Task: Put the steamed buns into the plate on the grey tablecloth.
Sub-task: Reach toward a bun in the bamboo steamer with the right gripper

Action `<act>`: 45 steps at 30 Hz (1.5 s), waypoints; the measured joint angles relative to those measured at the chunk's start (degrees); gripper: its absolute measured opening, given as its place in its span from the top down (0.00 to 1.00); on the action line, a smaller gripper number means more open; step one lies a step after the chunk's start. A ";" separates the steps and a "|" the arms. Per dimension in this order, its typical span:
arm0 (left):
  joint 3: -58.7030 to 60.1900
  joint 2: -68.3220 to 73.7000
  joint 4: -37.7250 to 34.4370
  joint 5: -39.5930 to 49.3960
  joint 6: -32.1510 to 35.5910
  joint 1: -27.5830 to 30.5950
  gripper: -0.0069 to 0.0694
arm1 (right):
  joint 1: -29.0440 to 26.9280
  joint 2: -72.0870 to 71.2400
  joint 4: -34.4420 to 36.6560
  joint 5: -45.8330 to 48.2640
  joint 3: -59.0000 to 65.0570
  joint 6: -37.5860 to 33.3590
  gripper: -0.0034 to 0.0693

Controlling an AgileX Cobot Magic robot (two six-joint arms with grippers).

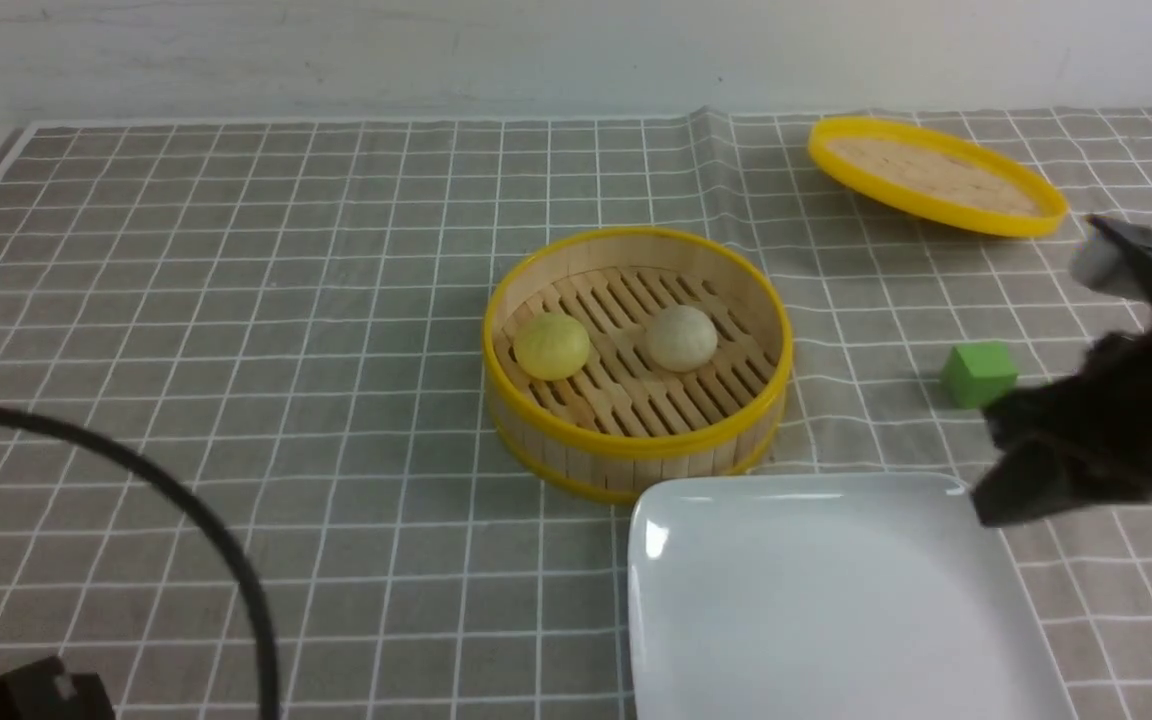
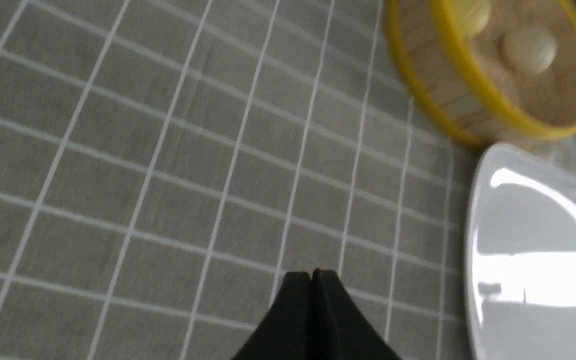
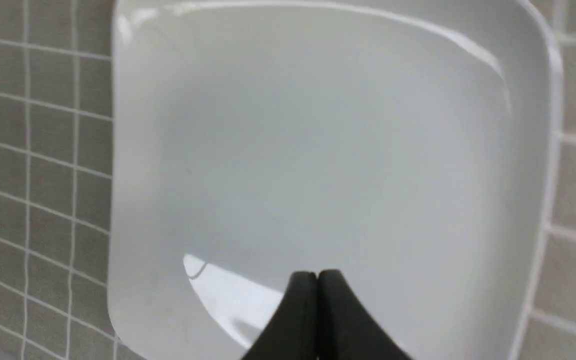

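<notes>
Two steamed buns lie in a round bamboo steamer basket: a pale yellow bun on its left and a beige-cream bun on its right. The white square plate sits empty on the grey tablecloth, just in front of the basket. My right gripper hangs shut and empty over the plate's right edge. My left gripper is shut on nothing above bare cloth, left of the plate and basket; both buns show there.
A flat yellow-rimmed lid lies at the back right. A green cube sits right of the basket, near my right arm. A black cable arcs over the near left cloth.
</notes>
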 joint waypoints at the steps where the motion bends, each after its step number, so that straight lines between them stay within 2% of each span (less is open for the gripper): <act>1: -1.26 2.72 0.20 1.84 1.50 0.00 0.91 | 1.90 4.52 -0.82 1.08 -4.88 -0.12 0.94; 2: -1.44 3.70 0.19 2.08 1.73 0.00 0.91 | 2.16 5.24 -0.82 1.32 -5.73 -0.12 0.94; 4: -2.96 8.25 0.33 3.38 3.55 0.00 0.91 | 4.82 12.76 -3.88 3.71 -15.89 0.56 0.93; 10: -3.56 11.03 0.51 4.04 4.79 0.00 0.90 | 9.30 27.98 -14.80 8.90 -38.72 8.16 0.89; 12: -3.56 11.03 0.51 4.46 4.80 0.00 0.90 | 10.33 34.50 -19.37 11.45 -49.70 12.52 0.85; 15: -3.56 11.03 0.51 4.67 4.80 0.00 0.89 | 10.55 40.80 -21.74 12.02 -59.29 15.04 0.78; 18: -3.61 11.03 0.51 5.19 4.80 0.00 0.89 | 10.55 46.56 -22.45 12.18 -68.02 16.19 0.68; 19: -3.61 11.03 0.51 5.59 4.80 0.00 0.89 | 10.55 49.58 -22.18 12.24 -72.09 16.42 0.60; 25: -3.61 11.03 0.51 5.90 4.80 0.00 0.87 | 10.61 55.03 -18.01 12.90 -76.91 16.52 0.34; 30: -3.61 11.03 0.51 5.83 4.80 0.00 0.86 | 10.61 56.30 -16.68 12.91 -77.05 16.52 0.28; 32: -3.61 11.03 0.51 5.64 4.80 0.00 0.86 | 10.61 56.95 -16.71 12.91 -77.11 16.52 0.29; 35: -3.61 11.03 0.51 5.15 4.80 0.00 0.85 | 10.61 58.08 -16.25 12.85 -77.05 16.52 0.37; 37: -3.61 11.03 0.51 4.90 4.80 0.00 0.84 | 10.82 58.51 -15.90 12.68 -76.69 16.52 0.47; 43: -3.61 11.03 0.81 4.71 4.80 0.00 0.84 | 11.27 57.05 -16.74 11.87 -74.71 16.52 0.88; 45: -3.61 11.03 1.37 4.71 4.80 0.00 0.83 | 11.27 54.78 -17.22 11.98 -73.14 16.52 0.92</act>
